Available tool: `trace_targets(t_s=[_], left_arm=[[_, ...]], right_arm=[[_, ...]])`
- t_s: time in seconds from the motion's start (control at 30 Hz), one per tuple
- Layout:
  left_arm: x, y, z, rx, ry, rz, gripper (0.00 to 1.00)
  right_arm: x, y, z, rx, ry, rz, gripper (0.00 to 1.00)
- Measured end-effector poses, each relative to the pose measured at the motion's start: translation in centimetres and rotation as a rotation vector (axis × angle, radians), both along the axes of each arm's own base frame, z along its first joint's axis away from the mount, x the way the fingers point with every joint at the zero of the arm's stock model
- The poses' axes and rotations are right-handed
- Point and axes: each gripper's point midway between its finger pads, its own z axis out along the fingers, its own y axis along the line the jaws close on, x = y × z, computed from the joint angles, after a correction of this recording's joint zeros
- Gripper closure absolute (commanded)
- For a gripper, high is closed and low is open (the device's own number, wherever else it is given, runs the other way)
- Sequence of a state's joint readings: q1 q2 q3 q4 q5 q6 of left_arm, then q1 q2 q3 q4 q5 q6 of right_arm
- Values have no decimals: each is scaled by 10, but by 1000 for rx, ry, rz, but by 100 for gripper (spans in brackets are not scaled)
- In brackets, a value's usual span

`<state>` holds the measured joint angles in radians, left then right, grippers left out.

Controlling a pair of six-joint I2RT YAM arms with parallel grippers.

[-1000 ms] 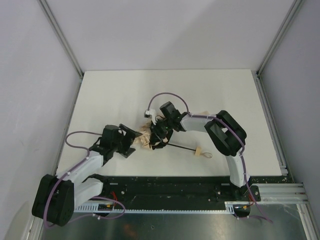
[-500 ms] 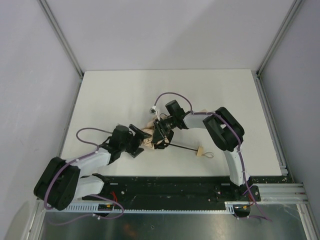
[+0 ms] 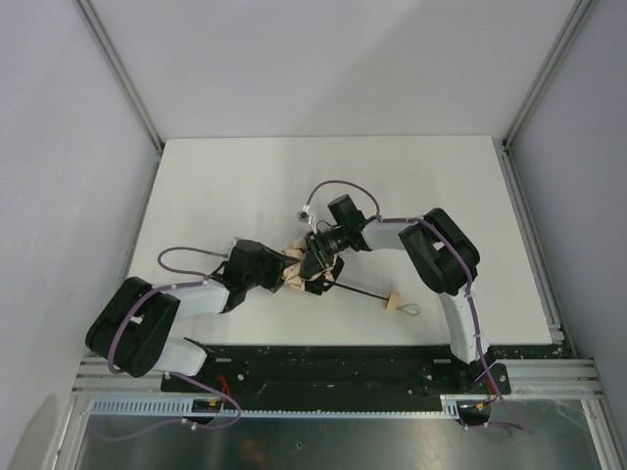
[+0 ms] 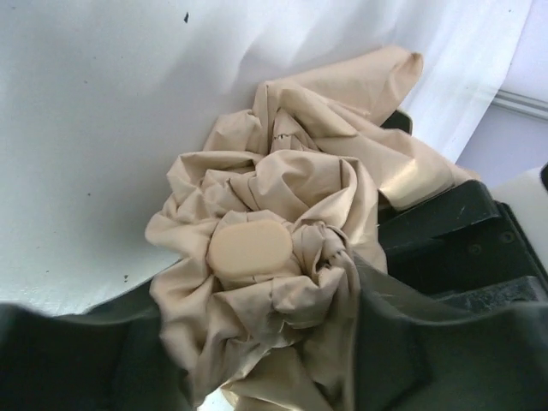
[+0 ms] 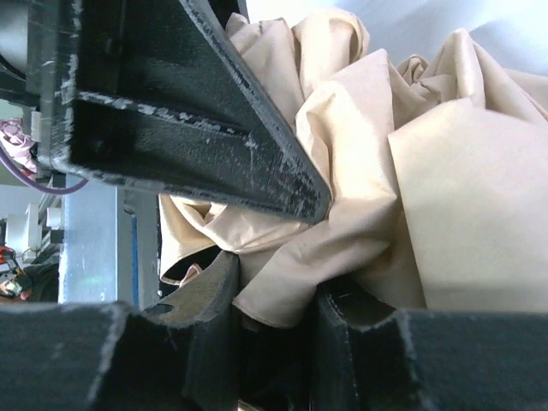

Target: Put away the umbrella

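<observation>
L jaws now in round umbrella [image 4: 282,184]

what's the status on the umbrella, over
Right claw clamped on umbrella canopy. Left claw around bunched fabric, grip unclear. Shaft and handle flat on table, nothing blocking.

White table [image 3: 245,186], grey walls [image 3: 59,147]
</observation>
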<state>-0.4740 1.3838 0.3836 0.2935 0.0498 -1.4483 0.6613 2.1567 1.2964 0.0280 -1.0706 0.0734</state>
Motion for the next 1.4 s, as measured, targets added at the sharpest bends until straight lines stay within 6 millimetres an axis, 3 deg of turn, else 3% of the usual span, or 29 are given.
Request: trace_targets(t_s=[0.17,0.23,0.3,0.37,0.43,0.5,0.83,1.03,1.3,1.4], left_arm=[[7,0,3,-18,-15,27,92],[8,0,4,-27,-17,35,98],[8,0,3,-28,-18,36,100],[8,0,2,-25,-20,33,100],[7,1,1,-25,-25,31,100],[8,1,3,-30,-41,30,100],[3,4,3,-36,-48,33,100],[0,4,0,-47,-19,30,100],[-3,6,-4,-62,43,26,100],[-4,6,-4,-59,60,25,100]], right_arm=[[0,-3,-1,-15,19,-5,100],[1,-3,-1,-31,29,-17,93],[3,-3,-1,-55,39,-33,70],[3,-3,-2,-88,37,-55,36],[1,-3,4,-119,39,-76,22],[0,-3,14,-167,-1,-114,17],[13,-9,43,-462,-578,-296,14],[-11,-1,25,-577,-811,-238,18],[-1,1,1,-629,-875,-295,21],[-1,0,-16,-651,-879,-294,34]])
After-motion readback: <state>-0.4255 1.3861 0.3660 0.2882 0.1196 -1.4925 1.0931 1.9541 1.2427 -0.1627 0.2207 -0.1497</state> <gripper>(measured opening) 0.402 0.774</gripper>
